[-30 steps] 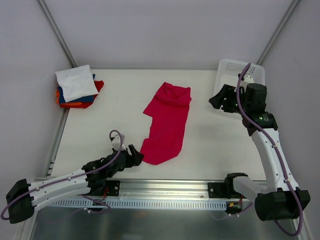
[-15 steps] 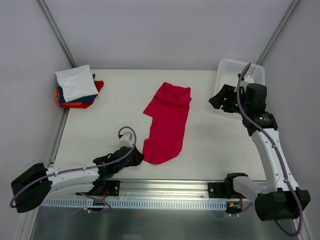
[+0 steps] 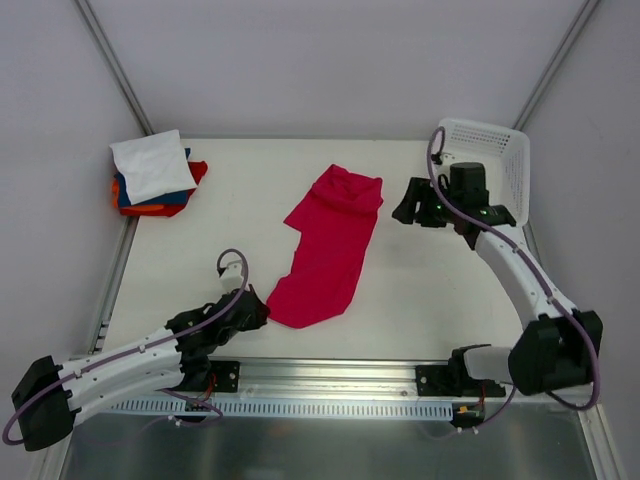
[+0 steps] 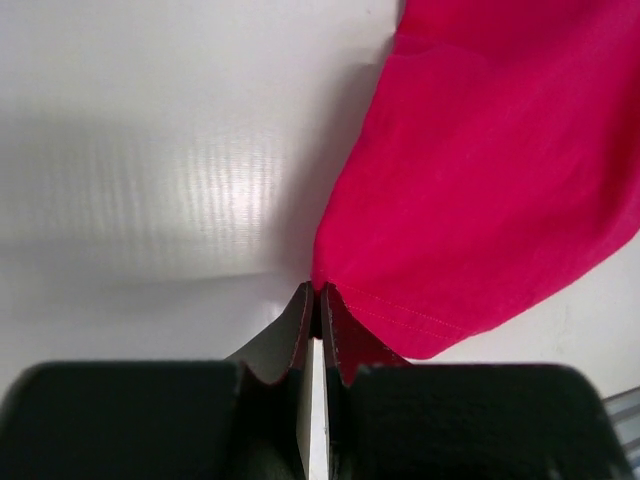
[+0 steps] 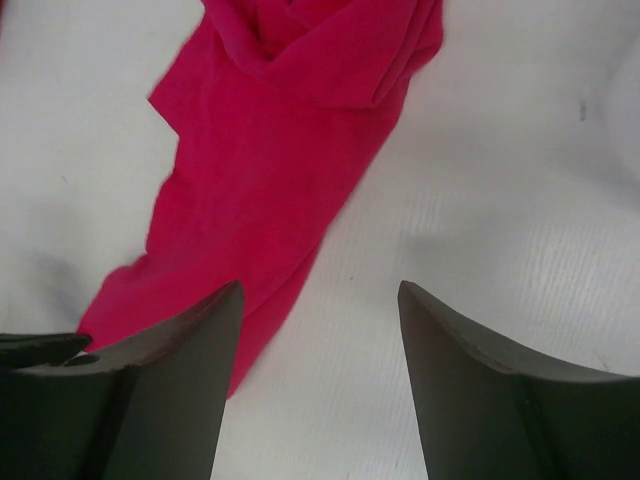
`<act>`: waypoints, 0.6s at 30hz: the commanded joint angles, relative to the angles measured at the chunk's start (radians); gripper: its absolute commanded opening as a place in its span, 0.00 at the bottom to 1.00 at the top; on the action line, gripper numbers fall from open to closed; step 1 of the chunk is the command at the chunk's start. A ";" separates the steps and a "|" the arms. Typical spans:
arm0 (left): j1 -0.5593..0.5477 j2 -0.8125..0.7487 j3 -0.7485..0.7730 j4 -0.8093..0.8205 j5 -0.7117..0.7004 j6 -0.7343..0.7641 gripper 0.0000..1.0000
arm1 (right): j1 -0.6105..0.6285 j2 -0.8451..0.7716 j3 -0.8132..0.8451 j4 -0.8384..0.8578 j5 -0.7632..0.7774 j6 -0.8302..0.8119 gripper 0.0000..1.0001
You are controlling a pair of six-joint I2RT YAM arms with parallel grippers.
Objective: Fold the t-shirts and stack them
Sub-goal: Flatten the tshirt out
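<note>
A large crimson-red t-shirt (image 3: pixel 330 245) lies crumpled lengthwise in the middle of the table, its bunched end at the far side. My left gripper (image 3: pixel 262 312) is shut on its near left hem corner. In the left wrist view the jaws (image 4: pixel 318 292) pinch the cloth's edge while the rest of the shirt (image 4: pixel 480 180) spreads up and right. My right gripper (image 3: pixel 405 212) hovers open just right of the shirt's far end. Between its fingers (image 5: pixel 320 290) is bare table, and the shirt (image 5: pixel 270 170) lies to its left. A stack of folded t-shirts (image 3: pixel 152 175), white on top, sits at the far left.
A white mesh basket (image 3: pixel 500 150) stands at the far right corner, behind the right arm. Metal frame rails run along the table's left edge (image 3: pixel 112 290) and its near edge, where both arm bases are bolted.
The left gripper closed on the shirt's near left corner and drew it a little to the left. The right arm swung left from the basket toward the shirt's far end.
</note>
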 commanded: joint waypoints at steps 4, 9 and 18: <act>0.025 -0.047 0.049 -0.201 -0.059 -0.041 0.00 | 0.142 0.246 0.142 0.028 0.040 -0.111 0.65; 0.027 -0.083 0.076 -0.314 -0.099 -0.100 0.00 | 0.213 0.415 0.320 0.017 0.056 -0.132 0.60; 0.028 -0.054 0.195 -0.515 -0.202 -0.201 0.00 | 0.284 0.666 0.668 -0.040 0.055 -0.204 0.57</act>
